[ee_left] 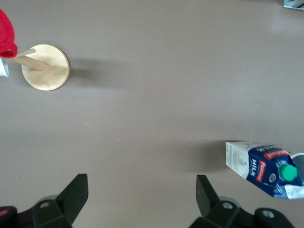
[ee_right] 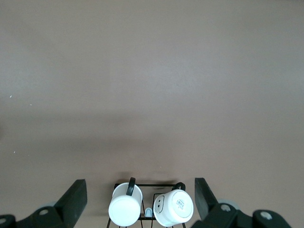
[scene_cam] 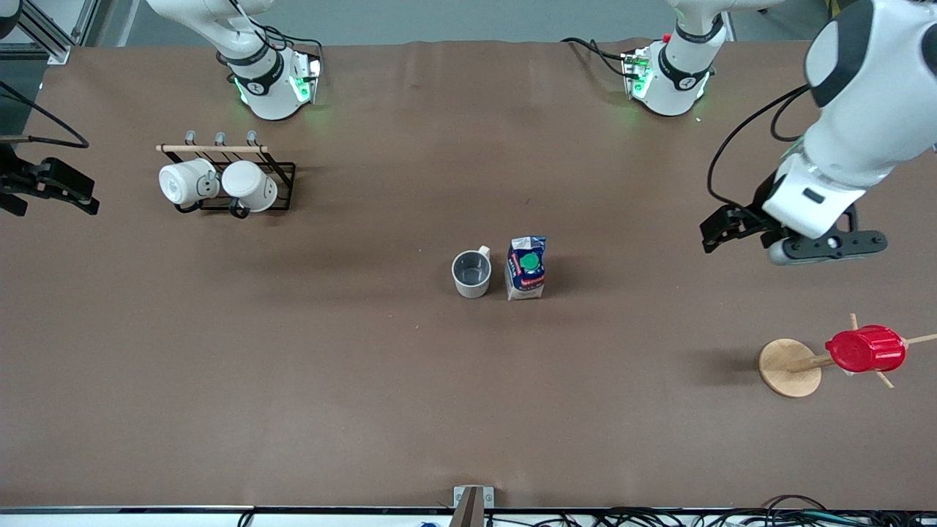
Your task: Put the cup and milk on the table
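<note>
The cup [scene_cam: 471, 273], cream-white with a grey inside, stands upright in the middle of the brown table [scene_cam: 351, 380]. The blue and white milk [scene_cam: 526, 267] carton with a green cap stands upright beside it, toward the left arm's end. In the left wrist view the milk [ee_left: 263, 166] shows off to one side of the fingers. My left gripper [scene_cam: 714, 233] [ee_left: 141, 187] hangs open over bare table toward the left arm's end, holding nothing. My right gripper [scene_cam: 84, 194] [ee_right: 141, 183] hangs open and empty at the right arm's end of the table.
A black wire rack [scene_cam: 282, 183] [ee_right: 147, 186] holding two white mugs [scene_cam: 216, 183] stands near the right arm's base. A wooden stand [scene_cam: 789, 367] [ee_left: 46, 66] carrying a red ribbed cup [scene_cam: 865, 349] sits toward the left arm's end, nearer the front camera.
</note>
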{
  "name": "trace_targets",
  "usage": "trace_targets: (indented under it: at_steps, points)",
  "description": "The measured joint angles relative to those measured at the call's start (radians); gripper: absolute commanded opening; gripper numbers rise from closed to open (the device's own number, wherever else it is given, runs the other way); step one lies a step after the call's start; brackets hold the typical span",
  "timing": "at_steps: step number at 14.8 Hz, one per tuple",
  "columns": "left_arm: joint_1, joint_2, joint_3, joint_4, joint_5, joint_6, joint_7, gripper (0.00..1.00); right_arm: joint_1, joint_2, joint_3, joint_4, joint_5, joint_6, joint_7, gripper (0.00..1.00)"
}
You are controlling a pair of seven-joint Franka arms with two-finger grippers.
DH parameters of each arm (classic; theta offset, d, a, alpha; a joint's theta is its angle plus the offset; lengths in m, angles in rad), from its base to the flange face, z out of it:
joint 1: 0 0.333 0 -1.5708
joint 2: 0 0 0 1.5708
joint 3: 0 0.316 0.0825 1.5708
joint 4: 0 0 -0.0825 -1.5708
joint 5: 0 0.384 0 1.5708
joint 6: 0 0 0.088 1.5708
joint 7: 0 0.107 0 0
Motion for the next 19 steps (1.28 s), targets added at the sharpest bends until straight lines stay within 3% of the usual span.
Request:
trace_targets:
  at_steps: [6, 19]
  points:
    - [-0.114, -0.083, 0.161, 0.004, -0.006, -0.131, 0.044, 1.0, 0.0, 0.0, -0.001, 0.0, 0.0, -0.001, 0.0, 1.0]
    - [-0.125, -0.064, 0.165, 0.018, -0.006, -0.147, 0.051, 1.0, 0.0, 0.0, -0.002, 0.0, 0.0, -0.001, 0.0, 1.0]
